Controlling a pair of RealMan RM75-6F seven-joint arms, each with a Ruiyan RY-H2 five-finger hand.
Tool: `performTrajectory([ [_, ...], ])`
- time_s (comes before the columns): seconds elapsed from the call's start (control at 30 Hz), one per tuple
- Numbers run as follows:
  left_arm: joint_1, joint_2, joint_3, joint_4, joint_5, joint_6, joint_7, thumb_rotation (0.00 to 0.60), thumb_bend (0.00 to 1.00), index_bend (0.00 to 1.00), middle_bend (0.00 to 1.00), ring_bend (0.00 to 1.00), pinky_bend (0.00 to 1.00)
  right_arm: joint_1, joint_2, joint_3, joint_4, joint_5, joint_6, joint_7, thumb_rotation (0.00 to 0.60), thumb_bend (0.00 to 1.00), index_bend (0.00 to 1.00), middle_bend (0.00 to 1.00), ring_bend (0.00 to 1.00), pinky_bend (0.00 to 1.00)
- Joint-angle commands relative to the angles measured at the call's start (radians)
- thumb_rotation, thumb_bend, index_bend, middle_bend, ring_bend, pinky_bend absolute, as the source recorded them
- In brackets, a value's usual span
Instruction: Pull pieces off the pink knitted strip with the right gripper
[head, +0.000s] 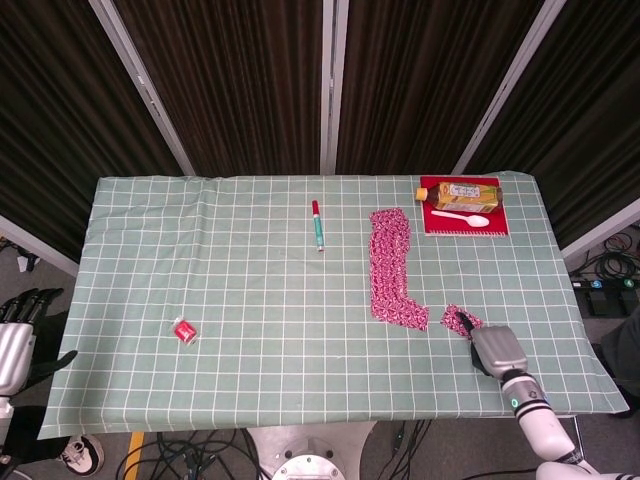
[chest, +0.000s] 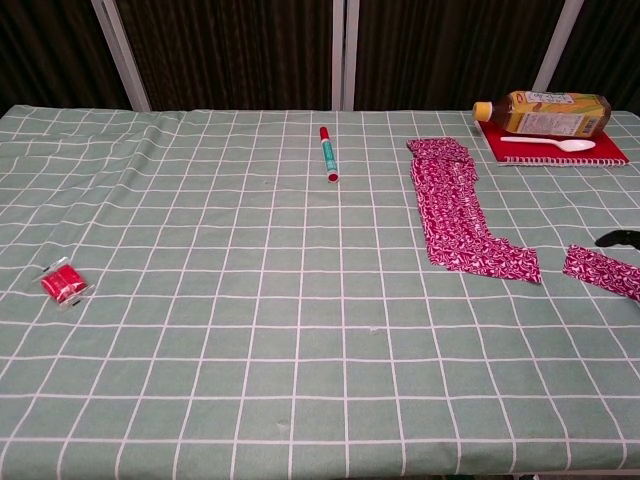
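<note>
The right robot hand is just above a torn piece, the pink knitted strip running lengthwise toward frame top, just left.

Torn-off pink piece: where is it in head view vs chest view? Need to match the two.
Head view: the torn-off pink piece lies near the table's front right, just right of the pink strip's lower end, with the right hand at it.
Chest view: the piece is at the right edge, mid-height, apart from the strip.
Shared landmark: the bottle on the red notebook, far right corner in both.
</note>
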Motion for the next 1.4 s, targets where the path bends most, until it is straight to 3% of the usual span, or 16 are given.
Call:
performTrajectory([
  [0.03,0.003,0.002,0.000,0.001,-0.001,0.003,-0.004,0.600,0.10,0.15,0.16,0.10,0.17,0.014,-0.028,0.014,-0.007,-0.013,0.000,-0.019,0.600,0.95,0.05,0.90,0.80,0.73],
  [0.33,0.006,0.007,0.000,0.014,-0.008,0.002,-0.028,0.600,0.10,0.15,0.16,0.10,0.17,0.061,-0.085,0.045,0.024,0.070,-0.078,-0.048,0.600,0.95,0.05,0.90,0.80,0.73],
  [0.67,0.007,0.008,-0.002,0.020,-0.013,0.000,-0.036,0.600,0.10,0.15,0.16,0.10,0.17,0.109,-0.116,0.041,0.026,0.154,-0.108,-0.122,0.600,0.95,0.05,0.90,0.80,0.73],
  [1.4,0.016,0.022,-0.005,0.007,-0.003,0.027,-0.035,0.600,0.10,0.15,0.16,0.10,0.17,0.158,-0.163,0.007,-0.059,0.137,-0.088,-0.200,0.600,0.95,0.05,0.90,0.80,0.73],
])
